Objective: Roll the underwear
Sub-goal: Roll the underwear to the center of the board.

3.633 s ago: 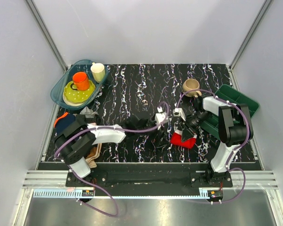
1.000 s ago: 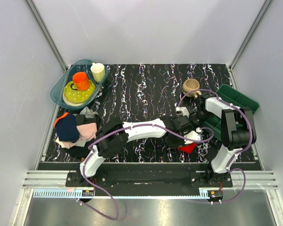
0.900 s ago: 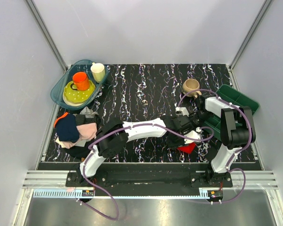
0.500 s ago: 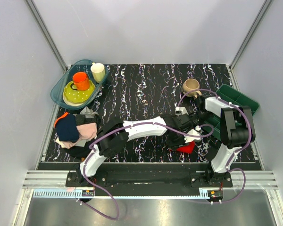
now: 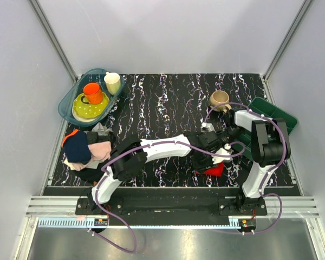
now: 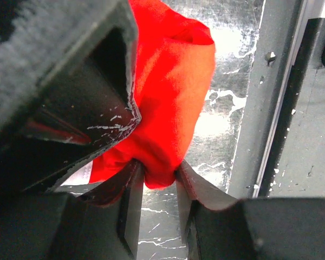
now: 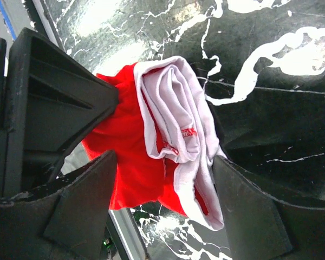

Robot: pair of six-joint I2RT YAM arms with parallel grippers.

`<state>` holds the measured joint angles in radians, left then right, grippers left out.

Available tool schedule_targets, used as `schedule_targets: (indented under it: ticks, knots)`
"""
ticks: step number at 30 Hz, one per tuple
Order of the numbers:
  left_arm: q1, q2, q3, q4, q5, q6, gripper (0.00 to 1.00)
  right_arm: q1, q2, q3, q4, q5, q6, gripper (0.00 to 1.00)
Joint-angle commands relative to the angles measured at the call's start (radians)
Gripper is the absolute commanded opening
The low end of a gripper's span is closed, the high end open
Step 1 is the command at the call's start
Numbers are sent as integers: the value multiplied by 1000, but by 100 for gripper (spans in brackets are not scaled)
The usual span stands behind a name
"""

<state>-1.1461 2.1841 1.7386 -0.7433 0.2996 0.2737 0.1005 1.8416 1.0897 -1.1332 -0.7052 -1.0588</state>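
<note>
The underwear [image 5: 215, 169] is a bright red bundle, bunched and folded over itself, lying on the counter [image 5: 162, 103] near its near edge and right of centre. In the right wrist view a white band [image 7: 173, 108] wraps over the red cloth in soft ridges. It carries a small patch of red lettering [image 7: 187, 133], too small to read. In the left wrist view the fabric shows mostly as plain, creased red, with a bit of the white band at its lower left.

The left gripper [image 6: 158, 181] is closed on a fold of the red cloth, and the pinched fabric bulges out beyond its fingers [image 6: 132, 189]. The right gripper [image 7: 162, 162] stands wide open, one finger on either side of the bundle and close against it.

The counter is black with white marbling. Far from the bundle sits a tan mug [image 5: 220, 99], with a green tray [image 5: 271, 116] at the right edge. At the far left a teal basin [image 5: 67, 103] holds an orange cup [image 5: 92, 92], and nearer lies a pile of garments [image 5: 86, 149].
</note>
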Motion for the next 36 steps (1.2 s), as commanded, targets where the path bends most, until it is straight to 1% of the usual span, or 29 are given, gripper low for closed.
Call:
schedule_targets:
  ticks: [1, 3, 9, 14, 18, 22, 26, 27, 31, 32, 36]
  knots:
    - [80, -10, -106, 137, -109, -106, 31, 27, 31, -10, -275, -146, -129, 85]
    - [80, -27, -161, 195, -109, -119, 31, 25, 42, -17, -254, -146, -122, 87]
    - [80, -79, -307, 346, -116, -152, 29, 24, 18, -27, -146, -123, -17, 87]
    - [80, -109, -396, 442, -128, -183, 29, 19, -7, -19, -123, -100, 10, 87]
    - [80, -113, -419, 458, -132, -202, 29, 19, 5, -22, -137, -83, -13, 88]
    - [86, -104, -406, 452, -120, -223, 29, 19, 10, -40, -186, -94, -88, 88]
    - [89, -104, -402, 453, -116, -237, 29, 19, -2, -57, -203, -91, -121, 88]
    - [91, -110, -410, 456, -116, -235, 29, 15, -5, -59, -195, -89, -112, 88]
    - [89, -138, -455, 499, -111, -229, 29, -22, -45, -38, -91, -77, 25, 88]
    - [89, -141, -464, 515, -111, -226, 29, -33, -53, -28, -64, -83, 42, 88]
    - [88, -155, -504, 544, -116, -215, 29, -58, -82, 27, -46, -97, 77, 88]
